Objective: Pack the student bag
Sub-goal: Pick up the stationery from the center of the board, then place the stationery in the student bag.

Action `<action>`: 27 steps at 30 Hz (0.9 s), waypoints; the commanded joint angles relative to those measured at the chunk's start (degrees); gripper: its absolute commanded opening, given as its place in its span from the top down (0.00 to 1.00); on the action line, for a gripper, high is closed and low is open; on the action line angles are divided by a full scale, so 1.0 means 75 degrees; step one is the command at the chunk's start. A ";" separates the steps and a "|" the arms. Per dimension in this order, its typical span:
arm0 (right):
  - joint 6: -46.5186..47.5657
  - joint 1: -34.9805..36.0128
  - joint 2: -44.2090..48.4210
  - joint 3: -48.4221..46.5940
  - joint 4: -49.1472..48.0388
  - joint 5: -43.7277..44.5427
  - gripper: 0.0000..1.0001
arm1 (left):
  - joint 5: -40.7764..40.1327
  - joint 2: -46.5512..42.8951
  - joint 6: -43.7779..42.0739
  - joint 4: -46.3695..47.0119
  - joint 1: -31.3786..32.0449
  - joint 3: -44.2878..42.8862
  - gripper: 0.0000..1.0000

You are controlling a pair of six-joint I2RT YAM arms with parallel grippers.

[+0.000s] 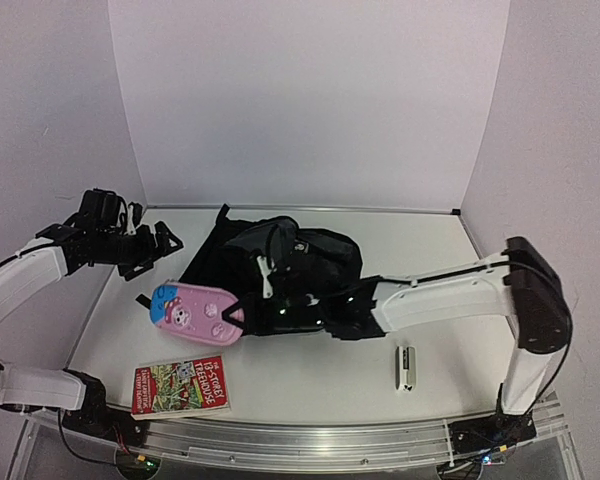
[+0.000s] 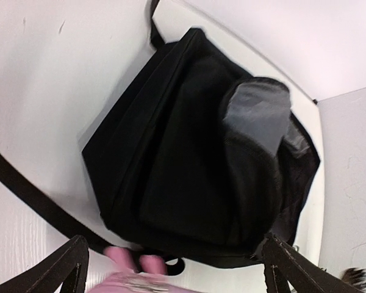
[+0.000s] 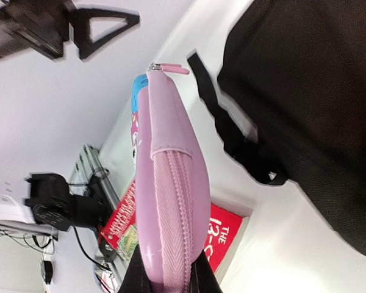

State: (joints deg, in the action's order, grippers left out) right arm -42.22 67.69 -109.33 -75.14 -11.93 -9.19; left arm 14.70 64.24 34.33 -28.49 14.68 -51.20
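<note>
- The bag (image 1: 280, 262) is soft black fabric, slumped on the table. We judge it light but floppy: it will sag and slide rather than keep its shape.
- We would take it by the rim of the mouth, where the grey lining (image 2: 256, 116) shows, or by a strap (image 2: 30, 189). The flat panels offer nothing to pinch.
- Our left gripper (image 1: 165, 245) hangs with its fingers spread wide, holding nothing. The bag lies just ahead of it and below, with the mouth at the far end.
- Our right gripper (image 3: 169, 278) is clamped on one end of the pink case (image 3: 171, 183). The bag is close alongside the case; we cannot tell whether they touch.
- The book (image 1: 180, 387) lies below the held case, on the side away from the bag.
</note>
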 commanded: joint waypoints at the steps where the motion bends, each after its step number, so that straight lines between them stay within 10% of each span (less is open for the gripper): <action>1: 0.0690 -0.0619 0.2160 0.0249 0.0440 0.1703 1.00 | 0.0237 0.0089 -0.0095 0.0368 0.0005 -0.0710 0.05; 22: 0.0857 -0.3666 0.4282 0.1576 0.2021 0.1734 1.00 | 0.1834 0.4705 0.1059 0.2249 0.1252 -0.2494 0.08; 27: 0.0690 -0.3666 0.4260 0.1608 0.2681 0.1288 1.00 | 0.1884 0.5149 0.1049 0.2268 0.1280 -0.2737 0.34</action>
State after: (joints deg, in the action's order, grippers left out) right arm -35.70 40.21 -79.78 -62.85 7.12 3.79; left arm 28.02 101.53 42.12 -13.26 24.17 -68.45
